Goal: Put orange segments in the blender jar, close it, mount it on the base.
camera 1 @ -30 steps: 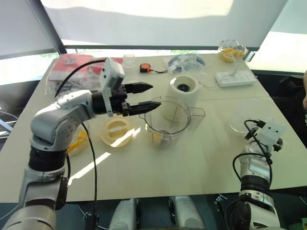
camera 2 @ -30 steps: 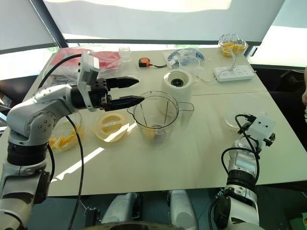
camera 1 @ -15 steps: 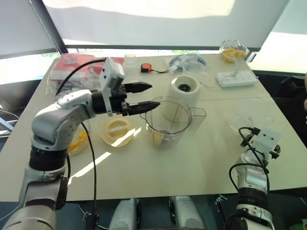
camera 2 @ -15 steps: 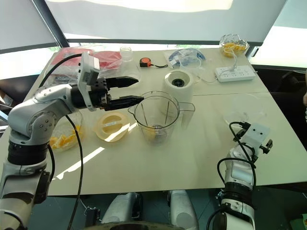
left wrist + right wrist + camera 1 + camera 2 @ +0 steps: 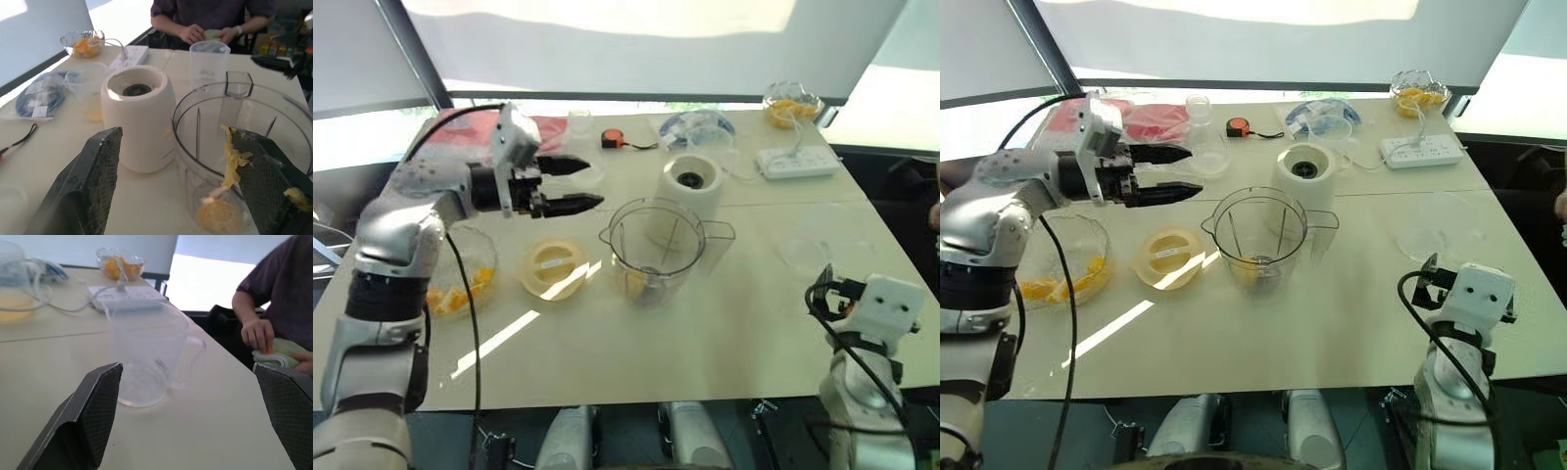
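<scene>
1. My left gripper [image 5: 570, 186] hangs above the table [image 5: 724, 313], left of the jar [image 5: 658, 249] and apart from it; its jaws are spread with nothing between them; pulp sticks to one finger [image 5: 271, 188] in the left wrist view.
2. The jar stands upright mid-table, open-topped, handle toward my right; a little orange pulp [image 5: 215, 215] lies at its bottom; I cannot tell whole segments in there.
3. The base [image 5: 690, 196] stands just behind the jar, dark socket up; from the head views I cannot tell whether they touch.
4. A round yellow lid [image 5: 553, 268] lies flat on the table, left of the jar and near it.
5. A glass bowl [image 5: 1087, 235] at the table's left edge holds the segments [image 5: 1058, 286]; a second bowl [image 5: 790, 101] with orange pieces sits at the far right corner, by a power strip [image 5: 793, 161].
6. My right gripper [image 5: 195, 431] is low at the table's near right edge; its jaws are spread wide and empty; a clear cup [image 5: 146, 357] stands ahead of it.
7. A person [image 5: 283, 298] sits beyond the table's right side.
</scene>
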`<action>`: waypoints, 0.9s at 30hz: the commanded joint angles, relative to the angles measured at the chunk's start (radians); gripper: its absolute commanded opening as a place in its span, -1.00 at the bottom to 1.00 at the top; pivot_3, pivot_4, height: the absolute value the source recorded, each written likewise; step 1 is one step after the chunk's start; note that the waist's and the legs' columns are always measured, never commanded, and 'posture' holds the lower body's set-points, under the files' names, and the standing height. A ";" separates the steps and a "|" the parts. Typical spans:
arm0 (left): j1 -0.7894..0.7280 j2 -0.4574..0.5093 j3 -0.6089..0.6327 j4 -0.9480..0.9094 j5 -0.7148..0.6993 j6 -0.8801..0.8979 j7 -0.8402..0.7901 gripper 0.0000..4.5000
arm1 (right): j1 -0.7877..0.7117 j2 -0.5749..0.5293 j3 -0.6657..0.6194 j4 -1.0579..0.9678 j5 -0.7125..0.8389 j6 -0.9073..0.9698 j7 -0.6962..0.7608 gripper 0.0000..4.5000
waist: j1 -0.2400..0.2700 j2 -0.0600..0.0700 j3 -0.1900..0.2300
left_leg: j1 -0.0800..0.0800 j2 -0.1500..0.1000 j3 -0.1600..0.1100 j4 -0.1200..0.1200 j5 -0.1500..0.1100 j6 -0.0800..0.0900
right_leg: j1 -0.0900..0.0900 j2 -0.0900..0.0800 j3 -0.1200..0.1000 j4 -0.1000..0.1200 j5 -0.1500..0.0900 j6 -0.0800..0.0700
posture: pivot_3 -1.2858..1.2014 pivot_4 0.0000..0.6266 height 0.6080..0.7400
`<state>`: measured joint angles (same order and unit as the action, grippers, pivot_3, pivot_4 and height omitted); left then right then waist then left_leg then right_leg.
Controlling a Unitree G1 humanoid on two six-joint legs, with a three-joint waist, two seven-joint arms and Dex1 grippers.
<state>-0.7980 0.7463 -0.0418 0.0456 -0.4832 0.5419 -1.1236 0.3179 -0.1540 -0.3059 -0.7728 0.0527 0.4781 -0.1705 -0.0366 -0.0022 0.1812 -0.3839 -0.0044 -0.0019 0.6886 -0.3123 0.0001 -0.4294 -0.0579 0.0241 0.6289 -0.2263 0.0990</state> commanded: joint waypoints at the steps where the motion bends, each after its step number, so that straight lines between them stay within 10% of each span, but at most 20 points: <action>1: -0.057 0.052 -0.040 0.096 0.085 -0.090 -0.092 0.57 | 0.096 -0.009 -0.041 -0.178 0.063 0.033 0.086 0.97 | 0.000 0.000 0.000 | 0.000 0.000 0.000 0.000 0.000 0.000 | 0.000 0.000 0.000 0.000 0.000 0.000 | 0.03 -0.52 1.00; 9: -0.135 0.023 -0.208 0.415 0.308 -0.334 -0.250 0.57 | 0.370 -0.157 -0.099 -0.274 0.393 -0.121 0.331 0.97 | 0.026 -0.003 0.001 | 0.002 0.000 0.000 -0.005 0.000 0.000 | 0.000 0.001 -0.001 0.000 -0.003 -0.002 | 0.03 -0.52 1.00; 15: -0.188 -0.074 -0.302 0.616 0.462 -0.385 -0.225 0.57 | 0.599 -0.467 -0.125 -0.274 0.707 -0.194 0.405 0.97 | 0.022 -0.012 0.002 | 0.002 0.000 0.001 -0.003 0.000 0.000 | 0.002 -0.001 0.000 -0.003 -0.003 -0.002 | 0.03 -0.52 1.00; 27: -0.212 -0.127 -0.369 0.793 0.637 -0.516 -0.235 0.57 | 0.641 -0.707 -0.333 -0.274 1.130 -0.239 0.355 0.97 | 0.040 -0.022 0.005 | 0.001 0.002 0.000 -0.004 0.000 0.000 | 0.002 0.000 -0.001 -0.003 -0.002 -0.001 | 0.03 -0.52 1.00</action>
<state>-0.9786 0.6168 -0.4112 0.8371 0.1331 0.0491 -1.3548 0.9628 -0.8495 -0.6042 -1.0171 1.1267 0.2658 0.1816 0.0035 -0.0243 0.1858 -0.3829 -0.0026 -0.0014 0.6850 -0.3125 0.0004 -0.4269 -0.0583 0.0231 0.6247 -0.2285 0.0987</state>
